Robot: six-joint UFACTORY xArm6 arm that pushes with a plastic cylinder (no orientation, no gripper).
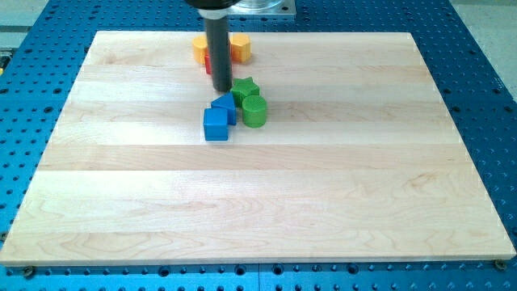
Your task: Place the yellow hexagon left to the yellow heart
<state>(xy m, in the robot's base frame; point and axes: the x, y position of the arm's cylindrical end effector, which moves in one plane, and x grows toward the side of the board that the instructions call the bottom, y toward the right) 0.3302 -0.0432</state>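
Two yellow blocks lie at the board's top edge with the rod between them. The left one looks like the heart and the right one looks like the hexagon, but both are partly hidden. A red block sits just below the left yellow one, mostly behind the rod. My tip rests below the yellow blocks, beside the left of the green star and just above the upper blue block.
A green cylinder stands below the star. A blue cube touches the lower left of the upper blue block. The wooden board lies on a blue perforated table.
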